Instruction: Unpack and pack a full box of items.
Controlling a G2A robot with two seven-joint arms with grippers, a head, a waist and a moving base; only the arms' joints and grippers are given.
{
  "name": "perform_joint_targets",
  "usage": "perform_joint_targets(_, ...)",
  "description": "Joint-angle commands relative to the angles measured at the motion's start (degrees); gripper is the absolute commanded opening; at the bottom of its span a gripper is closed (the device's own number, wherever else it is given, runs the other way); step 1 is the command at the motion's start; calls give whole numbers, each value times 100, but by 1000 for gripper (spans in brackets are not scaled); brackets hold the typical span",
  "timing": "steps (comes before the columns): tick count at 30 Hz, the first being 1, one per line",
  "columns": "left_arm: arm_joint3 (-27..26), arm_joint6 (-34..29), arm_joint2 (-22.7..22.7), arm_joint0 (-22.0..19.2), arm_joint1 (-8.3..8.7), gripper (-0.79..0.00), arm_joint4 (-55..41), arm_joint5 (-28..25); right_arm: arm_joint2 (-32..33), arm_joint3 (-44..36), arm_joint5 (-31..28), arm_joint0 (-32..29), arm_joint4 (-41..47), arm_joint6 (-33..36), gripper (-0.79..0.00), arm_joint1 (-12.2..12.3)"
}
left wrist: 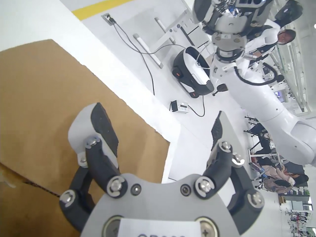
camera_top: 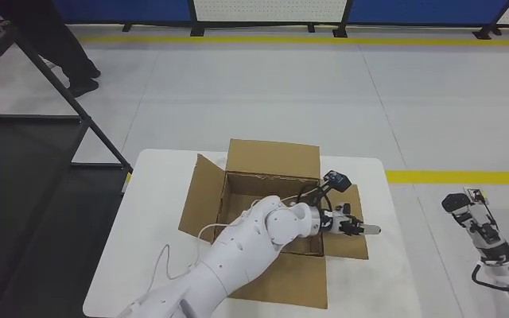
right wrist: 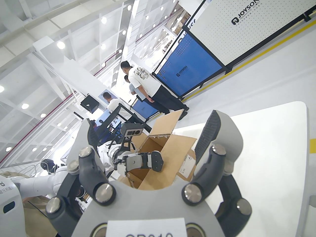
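Cardboard is the hazard: my left gripper (left wrist: 158, 112) hangs wide and empty over the right-hand flap (left wrist: 49, 87) of the box (camera_top: 270, 159), and dropping here would likely crush or snag it and drag the box. My right gripper (right wrist: 151, 120), also spread empty, is well off the table (camera_top: 159, 215). The box sits mid-table, top open, four flaps splayed, contents unclear.
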Motion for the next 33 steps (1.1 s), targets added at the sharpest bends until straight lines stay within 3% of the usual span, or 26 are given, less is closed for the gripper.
perform_joint_targets(1, -79, -79, -142, -52, 51, 0, -27, -231, -10, 42, 0, 53, -28, -59, 0, -6)
perform_joint_targets(5, -456, -77, -530, -73, 280, 0, 221, -694, -102, 88, 0, 197, -159, -197, 0, -25)
perform_joint_targets(10, -1542, 272, -1580, 361, 855, 0, 937, -755, -207, -60, 72, 376, -333, -317, 0, -30)
perform_joint_targets(12, -2386, 288, -2228, 867, 1144, 0, 1195, -694, -267, -213, 139, 451, -483, -353, 0, -31)
perform_joint_targets(15, -4004, 41, -3356, 1975, 1551, 0, 1616, -404, -458, -597, 248, 556, -879, -404, 0, -49)
perform_joint_targets(18, -5515, -221, -4375, 3140, 1819, 0, 1884, -79, -727, -1066, 400, 660, -1395, -465, 0, -82)
perform_joint_targets(20, -6204, -294, -4938, 3781, 1930, 0, 1941, 50, -958, -1409, 547, 744, -1734, -502, 0, -112)
perform_joint_targets(23, -6809, -174, -5649, 4559, 2034, 0, 1865, 123, -1353, -1897, 766, 876, -2303, -487, 0, -159)
perform_joint_targets(28, -7322, 170, -6583, 5593, 2140, 0, 1707, 56, -2108, -2410, 1025, 1098, -3075, -384, 0, -255)
perform_joint_targets(33, -7603, 591, -7244, 6450, 2190, 0, 1644, 17, -3004, -2508, 1546, 1516, -3917, -387, 0, -411)
